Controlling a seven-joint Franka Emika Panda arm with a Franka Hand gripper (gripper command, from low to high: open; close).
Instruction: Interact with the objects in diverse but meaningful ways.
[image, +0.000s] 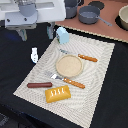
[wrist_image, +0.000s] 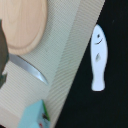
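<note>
My gripper (image: 36, 33) hangs open above the black table at the exterior view's upper left, with nothing between its fingers. Just below it a small white piece (image: 34, 54) lies on the black surface beside the mat; the wrist view shows it as a fish-shaped figure (wrist_image: 98, 57). The pale blue carton (image: 62, 35) stands upright at the mat's far corner, close to one finger, and its corner (wrist_image: 35, 115) shows in the wrist view. The yellow-orange bread loaf (image: 58, 93) and the reddish-brown sausage (image: 39, 85) lie near the mat's front edge.
A round wooden plate (image: 69, 65) sits mid-mat (image: 100, 80), with an orange-handled knife (image: 80, 56) behind it and a fork (image: 67, 80) in front; the knife's blade (wrist_image: 30, 69) shows at the wrist. Grey pots (image: 90, 14) stand on the wooden counter behind.
</note>
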